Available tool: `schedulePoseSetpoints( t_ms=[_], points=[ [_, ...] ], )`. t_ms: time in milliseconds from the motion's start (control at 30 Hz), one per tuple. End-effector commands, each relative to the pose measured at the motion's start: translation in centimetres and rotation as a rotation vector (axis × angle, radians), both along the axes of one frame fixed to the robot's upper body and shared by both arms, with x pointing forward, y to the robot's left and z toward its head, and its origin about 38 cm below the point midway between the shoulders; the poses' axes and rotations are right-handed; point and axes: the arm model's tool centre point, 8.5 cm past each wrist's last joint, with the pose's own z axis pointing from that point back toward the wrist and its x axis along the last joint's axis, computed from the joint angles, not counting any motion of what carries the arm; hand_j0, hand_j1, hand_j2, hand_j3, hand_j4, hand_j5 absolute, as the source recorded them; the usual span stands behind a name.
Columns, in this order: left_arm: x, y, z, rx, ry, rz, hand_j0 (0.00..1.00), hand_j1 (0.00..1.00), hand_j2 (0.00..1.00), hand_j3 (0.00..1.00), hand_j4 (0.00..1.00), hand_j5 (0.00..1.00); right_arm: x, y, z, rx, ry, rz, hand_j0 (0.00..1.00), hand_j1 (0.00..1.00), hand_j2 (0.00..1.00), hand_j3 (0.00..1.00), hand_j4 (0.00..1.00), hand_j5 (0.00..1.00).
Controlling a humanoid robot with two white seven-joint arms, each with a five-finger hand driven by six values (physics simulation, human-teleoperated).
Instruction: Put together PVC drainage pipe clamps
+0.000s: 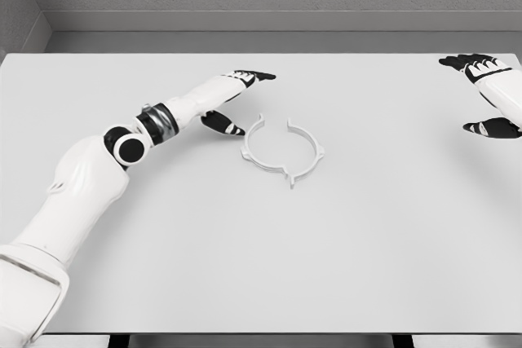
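nearest, the left hand (232, 95) hovers open just beside the clamp halves (281, 151) lying nearly joined on the table (367, 242), seemingly poised to grasp, while the right hand (488, 91) waits open, well apart.

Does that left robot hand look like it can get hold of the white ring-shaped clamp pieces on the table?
Probably yes. The left robot hand lies open just left of the clamp halves, not touching them, and only bare table shows between. The right robot hand sits far off at the table's right edge.
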Motion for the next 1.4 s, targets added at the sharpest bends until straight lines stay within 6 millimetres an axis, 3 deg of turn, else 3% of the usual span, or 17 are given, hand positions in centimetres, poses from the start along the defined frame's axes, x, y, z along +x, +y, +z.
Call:
schedulePoseSetpoints(
  t_ms=[0,667,900,1000,1367],
  points=[
    [0.0,-0.2,0.1,-0.01,0.001,0.0,1.0,1.0,1.0,1.0,1.0,1.0,0.0,0.0,0.1,0.007,-0.001,0.0,1.0,1.0,1.0,1.0,1.0,1.0],
    [-0.5,-2.0,-0.1,-0.03,0.003,-0.029,1.0,1.0,1.0,1.0,1.0,1.0,0.0,0.2,0.0,0.009,-0.001,0.006,1.0,1.0,1.0,1.0,1.0,1.0],
    [-0.1,-1.1,0.4,-0.028,-0.004,-0.011,1.0,1.0,1.0,1.0,1.0,1.0,-0.1,0.3,0.0,0.009,-0.002,0.007,1.0,1.0,1.0,1.0,1.0,1.0],
    [-0.2,0.4,0.4,-0.025,-0.01,0.003,1.0,1.0,1.0,1.0,1.0,1.0,0.0,0.3,0.0,0.008,-0.001,0.008,1.0,1.0,1.0,1.0,1.0,1.0],
    [-1.5,0.6,0.6,-0.023,-0.038,-0.028,1.0,1.0,1.0,1.0,1.0,1.0,0.0,0.4,0.0,0.009,-0.002,0.009,1.0,1.0,1.0,1.0,1.0,1.0]
  ],
)
